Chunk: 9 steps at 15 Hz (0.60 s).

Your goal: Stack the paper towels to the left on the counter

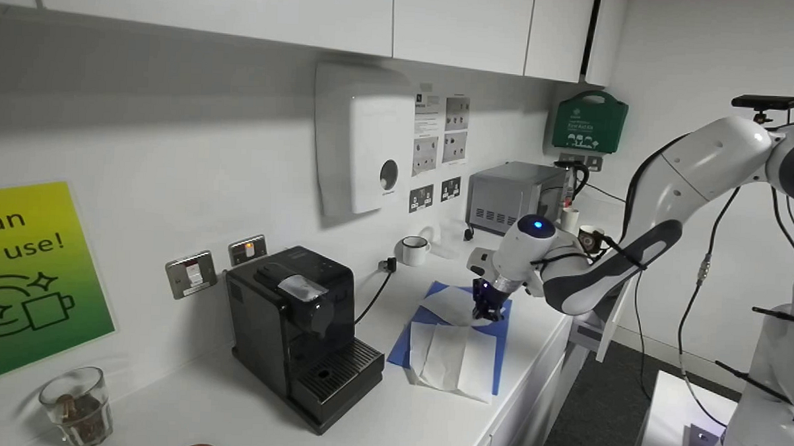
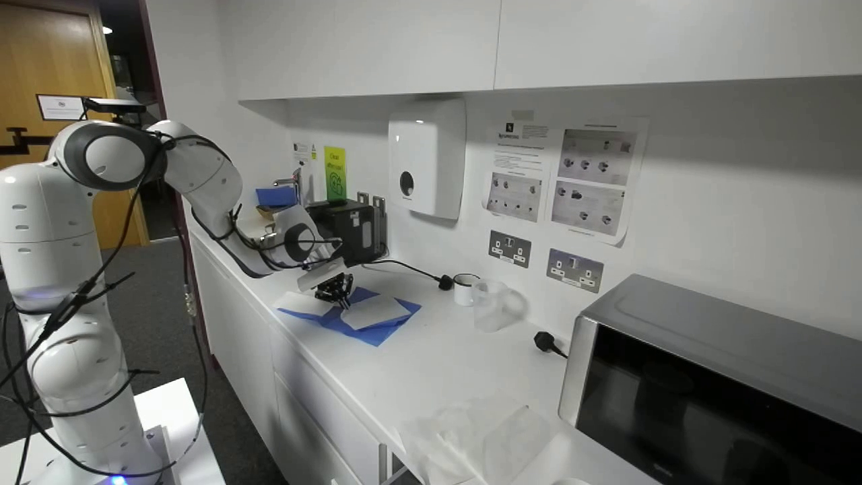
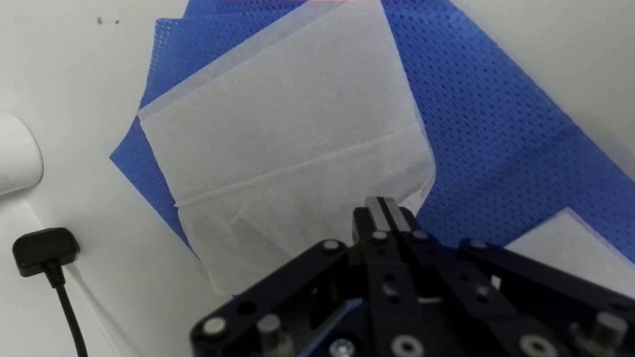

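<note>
stacking looks unfinished: left towels [image 2: 304, 304], right towels [image 2: 375, 312] side by side on blue cloth [image 3: 476, 119]; gripper [image 3: 382, 201] pressed together over right towels, any pinch unclear.

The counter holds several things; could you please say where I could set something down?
Bare counter lies between the blue cloth and crumpled white sheet near the microwave, and between the coffee machine and the front edge. The cloth is crowded, with paper towels under and beside the gripper, as is the strip by the mug, plug and clear container.
</note>
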Each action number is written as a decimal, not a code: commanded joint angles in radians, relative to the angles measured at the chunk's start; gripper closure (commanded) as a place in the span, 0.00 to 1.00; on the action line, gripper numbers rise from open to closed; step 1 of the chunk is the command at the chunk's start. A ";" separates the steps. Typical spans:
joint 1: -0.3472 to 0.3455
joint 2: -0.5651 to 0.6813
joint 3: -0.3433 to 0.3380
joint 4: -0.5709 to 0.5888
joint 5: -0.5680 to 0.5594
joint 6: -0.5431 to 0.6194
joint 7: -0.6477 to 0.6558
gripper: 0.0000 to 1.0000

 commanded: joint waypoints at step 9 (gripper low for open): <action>-0.017 -0.039 0.015 0.048 0.446 -0.086 -0.209 1.00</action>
